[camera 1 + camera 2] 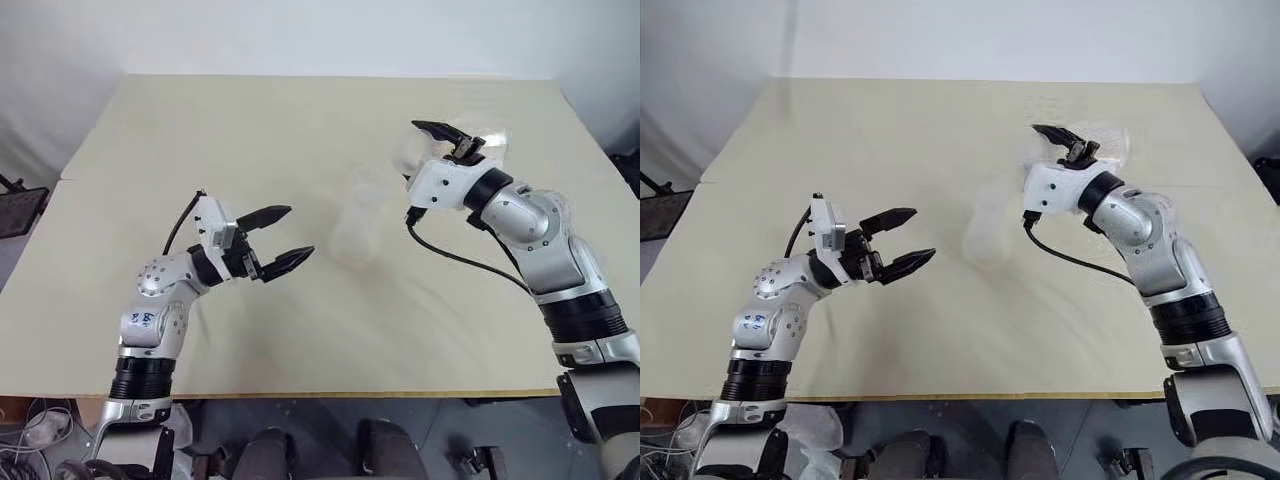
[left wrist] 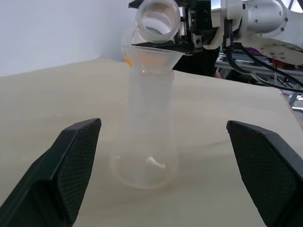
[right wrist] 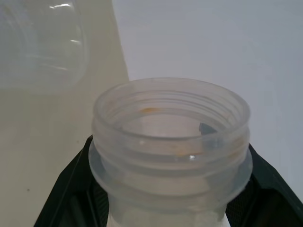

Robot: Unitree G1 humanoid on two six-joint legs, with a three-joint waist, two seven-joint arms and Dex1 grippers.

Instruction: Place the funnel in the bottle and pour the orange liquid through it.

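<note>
The bottle (image 2: pixel 147 137), a clear cone-shaped flask, stands upright on the tan table (image 1: pixel 250 130), faint in the head views (image 1: pixel 355 228). The clear funnel (image 2: pixel 154 53) sits in its neck with a little orange liquid (image 2: pixel 150 60) showing inside. My right gripper (image 1: pixel 458 142) is shut on a clear jar with a threaded mouth (image 3: pixel 170 137). The jar is tipped, its mouth (image 2: pixel 157 18) just above the funnel; orange traces cling inside its rim. My left gripper (image 1: pixel 300 232) is open, level with the bottle and a short way to its left, nothing between its fingers (image 2: pixel 71 165).
The table's front edge runs close below both arms, and its left edge borders a dark stand (image 1: pixel 20 205). A black cable (image 1: pixel 460 258) hangs from my right wrist over the table. Open tabletop lies behind and in front of the bottle.
</note>
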